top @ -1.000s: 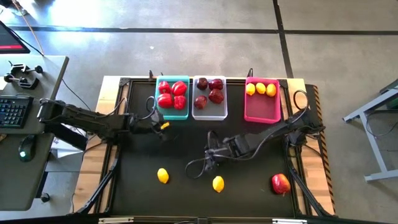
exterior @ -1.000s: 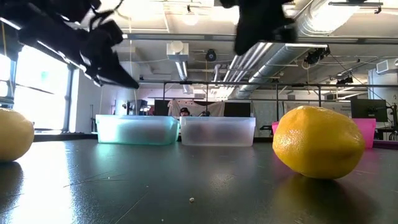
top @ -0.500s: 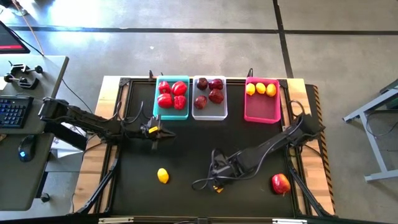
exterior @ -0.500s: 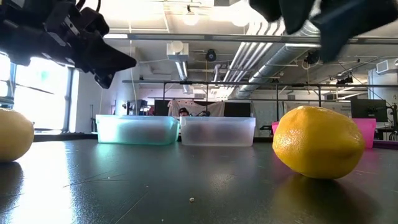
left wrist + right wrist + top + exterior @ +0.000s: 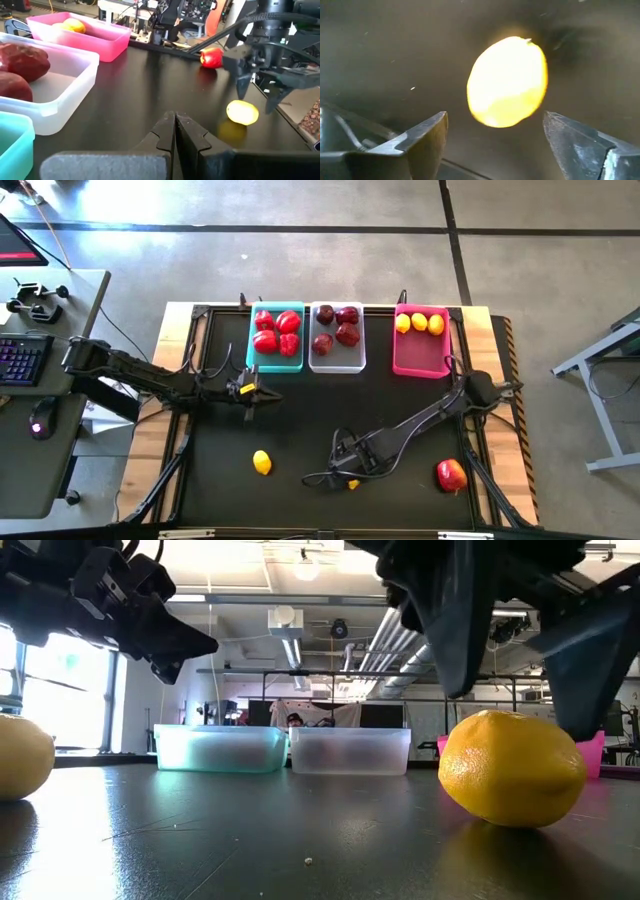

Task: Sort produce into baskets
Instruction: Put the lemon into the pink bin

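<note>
- Directly below my right gripper (image 5: 492,137) lies a lemon (image 5: 507,81) on the black table (image 5: 300,410), near the front edge, well apart from the baskets.
- My right fingers (image 5: 417,137) stand wide apart, one on each side of the lemon, touching nothing yet.
- I judge that the lemon's long axis runs roughly at right angles to the line between my fingers, tilted somewhat; a straight descent should bracket it.
- My left gripper (image 5: 175,131) waits pressed together and empty, near the teal basket (image 5: 276,338), farther from this lemon.
- Its target, the pink basket (image 5: 421,352), sits at the rear right and already holds lemons.
- A second lemon (image 5: 262,463) and a red apple (image 5: 451,475) remain loose on the table.
</note>
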You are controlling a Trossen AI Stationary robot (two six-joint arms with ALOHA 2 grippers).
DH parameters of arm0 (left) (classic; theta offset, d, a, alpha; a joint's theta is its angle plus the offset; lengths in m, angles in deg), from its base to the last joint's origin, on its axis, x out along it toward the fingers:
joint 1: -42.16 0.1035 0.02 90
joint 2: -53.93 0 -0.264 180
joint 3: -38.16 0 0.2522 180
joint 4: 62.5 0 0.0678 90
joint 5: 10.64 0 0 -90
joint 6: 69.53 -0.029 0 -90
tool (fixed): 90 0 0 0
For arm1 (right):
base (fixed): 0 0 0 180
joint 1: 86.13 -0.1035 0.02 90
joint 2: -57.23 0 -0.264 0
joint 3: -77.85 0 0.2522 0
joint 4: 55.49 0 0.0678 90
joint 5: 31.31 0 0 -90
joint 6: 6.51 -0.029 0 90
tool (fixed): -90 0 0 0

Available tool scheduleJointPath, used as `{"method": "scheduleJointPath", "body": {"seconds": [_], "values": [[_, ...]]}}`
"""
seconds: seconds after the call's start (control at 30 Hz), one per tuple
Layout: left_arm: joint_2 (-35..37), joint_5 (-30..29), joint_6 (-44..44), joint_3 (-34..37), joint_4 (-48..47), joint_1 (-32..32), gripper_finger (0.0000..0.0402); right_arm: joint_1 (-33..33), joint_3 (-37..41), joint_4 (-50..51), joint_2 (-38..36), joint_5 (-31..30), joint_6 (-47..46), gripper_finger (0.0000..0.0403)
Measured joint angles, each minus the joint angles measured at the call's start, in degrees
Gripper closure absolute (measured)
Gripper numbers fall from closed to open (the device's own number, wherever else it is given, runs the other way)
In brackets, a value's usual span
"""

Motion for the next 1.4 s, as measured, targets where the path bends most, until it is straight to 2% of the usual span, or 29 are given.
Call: {"method": "scheduleJointPath", "body": {"seconds": [0.23, 0.33, 0.47, 0.67, 0.77, 0.9, 1.13, 1.3, 1.4], "values": [[0.0, -0.4, 0.0, 0.0, 0.1, 0.0, 0.0401, 0.3, 0.0, -1.2, 2.8, 1.4, 0.1, 0.0085], [0.0, -0.5, 0.0, 0.0, 0.1, 0.0, 0.0401, 0.3, 0.0, -0.4, 3.4, 1.1, 0.2, 0.0099], [0.0, -0.5, 0.0, 0.0, 0.1, 0.0, 0.0401, 0.3, 0.0, 1.3, 3.8, 0.0, 0.3, 0.0143], [0.0, -0.6, 0.0, 0.0, 0.1, 0.0, 0.0401, 0.4, 0.0, 1.0, 3.8, -2.6, 4.4, 0.0242], [0.0, -0.6, 0.0, 0.0, 0.1, 0.0, 0.0401, 1.0, -1.2, 2.3, 3.8, -2.8, 8.9, 0.0255], [0.0, -0.6, 0.0, 0.0, 0.1, 0.0, 0.0401, 3.0, -7.1, 11.9, 3.6, -4.8, 17.1, 0.0255], [0.0, -0.6, 0.0, 0.0, 0.2, 0.0, 0.0401, 10.7, -15.7, 43.8, 0.0, -16.3, 28.9, 0.0255], [0.0, -0.6, 0.0, 0.0, 0.2, 0.0, 0.0401, 20.1, -10.1, 40.9, -7.9, -21.6, 39.2, 0.0255], [0.0, -0.6, 0.2, 0.0, 0.1, 0.0, 0.0401, 26.3, -5.1, 43.5, -11.8, -25.0, 42.9, 0.0255]]}}
